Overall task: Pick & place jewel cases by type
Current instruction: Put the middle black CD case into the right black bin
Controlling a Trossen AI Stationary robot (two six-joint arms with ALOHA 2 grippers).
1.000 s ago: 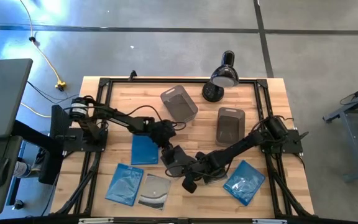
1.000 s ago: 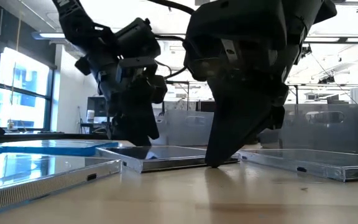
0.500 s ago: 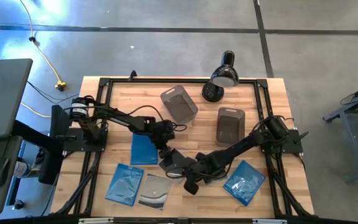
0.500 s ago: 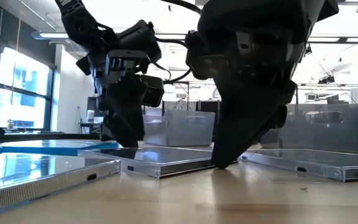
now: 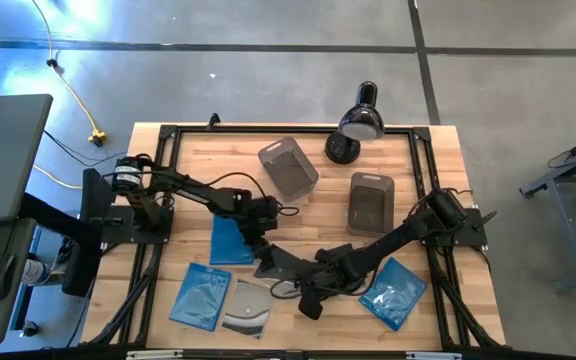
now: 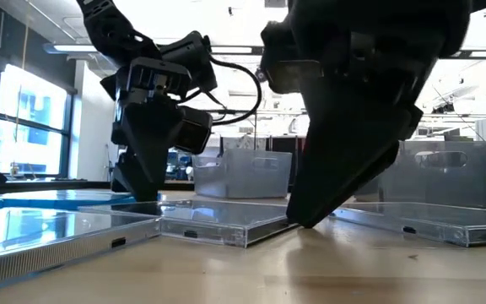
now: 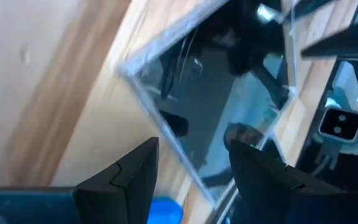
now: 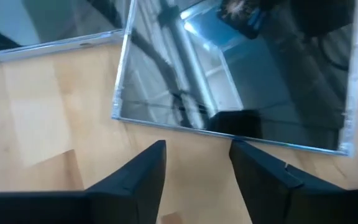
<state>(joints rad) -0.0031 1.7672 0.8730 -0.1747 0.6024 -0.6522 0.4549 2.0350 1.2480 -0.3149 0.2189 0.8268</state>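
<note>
Letting go is the news here: the right tool (image 5: 303,297), clamped shut a second ago over the dark jewel case (image 5: 286,266) near the counter's (image 5: 438,180) middle front, now has its fingers (image 8: 135,180) parted just off the case's edge, touching nothing. The case lies flat on the wood, at about 6 o'clock from centre, and has slid a little toward the left arm. The left tool (image 5: 259,248) sits at the case's 10 o'clock corner, fingers (image 7: 126,171) apart and astride its rim, not visibly clamped on it. My reading is that the case is changing hands, so the left arm would carry it next.

Two smoky translucent tubs stand toward 12 o'clock: the tilted tub (image 5: 288,166) at 11 and the upright tub (image 5: 371,201) at 1. Neither shows a case inside. Three blue jewel cases (image 5: 200,296) and the clear disc case (image 5: 248,308) lie loose on the counter.
</note>
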